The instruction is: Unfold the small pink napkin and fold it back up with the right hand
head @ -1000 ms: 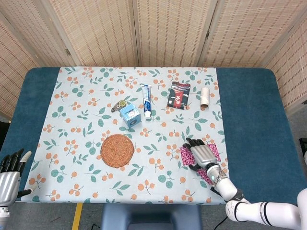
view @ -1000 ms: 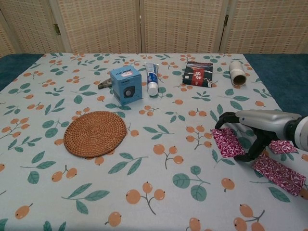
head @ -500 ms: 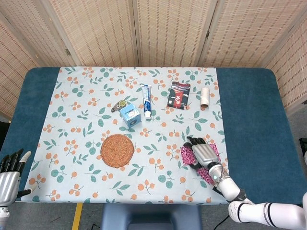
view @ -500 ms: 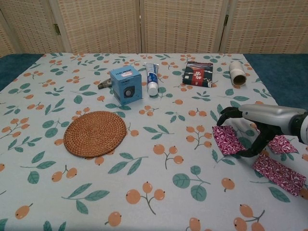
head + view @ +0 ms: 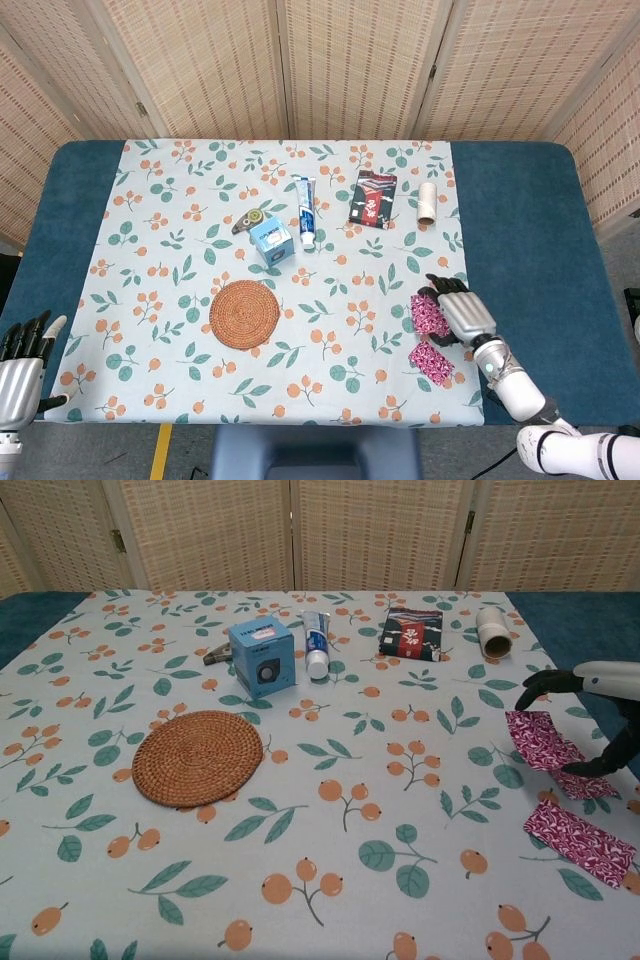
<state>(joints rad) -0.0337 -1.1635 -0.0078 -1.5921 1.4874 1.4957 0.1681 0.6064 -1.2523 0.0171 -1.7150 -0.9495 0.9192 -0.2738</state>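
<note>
Three separate pink patterned pieces lie near the front right of the floral cloth, with one piece (image 5: 541, 739) lifted off toward the right. My right hand (image 5: 592, 712) arches over that piece, fingers on top and thumb below, gripping it. A separate pink piece nearer the front (image 5: 580, 841) stays flat on the cloth. In the head view the right hand (image 5: 466, 315) sits just right of the lifted piece, at the cloth's right edge. My left hand (image 5: 20, 368) hangs off the table's front left corner, fingers apart, holding nothing.
A round woven coaster (image 5: 244, 313) lies left of centre. Behind it are a blue box (image 5: 271, 241), a toothpaste tube (image 5: 306, 208), a small correction tape (image 5: 248, 222), a dark packet (image 5: 373, 198) and a cardboard roll (image 5: 428, 203).
My right hand has moved to the right, carrying the separate left pink piece with it. The piece nearer the front has stayed put. The left hand has not moved.
</note>
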